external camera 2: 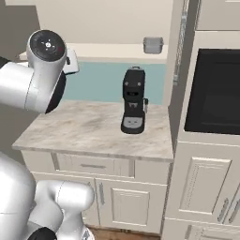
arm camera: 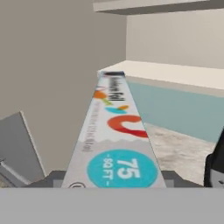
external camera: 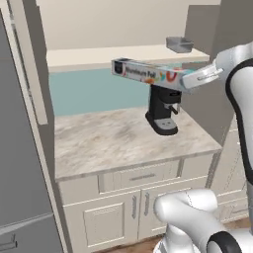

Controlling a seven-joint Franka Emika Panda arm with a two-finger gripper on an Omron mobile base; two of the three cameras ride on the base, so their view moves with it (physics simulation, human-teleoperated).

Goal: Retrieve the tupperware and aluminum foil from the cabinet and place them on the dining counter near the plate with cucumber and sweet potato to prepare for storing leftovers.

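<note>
Marbled beige tabletop [external camera: 113, 138] lay below; long slim lettered foil carton [external camera: 146, 73] was gripped endwise by claw [external camera: 190, 79], long axis horizontal, pointing away leftward.

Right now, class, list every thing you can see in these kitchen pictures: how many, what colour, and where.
foil box: one, white with dark end and teal end, held level in the air above the counter
tub: one, grey, on the cream cabinet shelf
coffee machine: one, black, standing on the counter
counter: one, beige marbled top, over white drawers
oven: one, dark, in the tall unit at right
gripper: one, white, shut on the foil box's teal end
</note>
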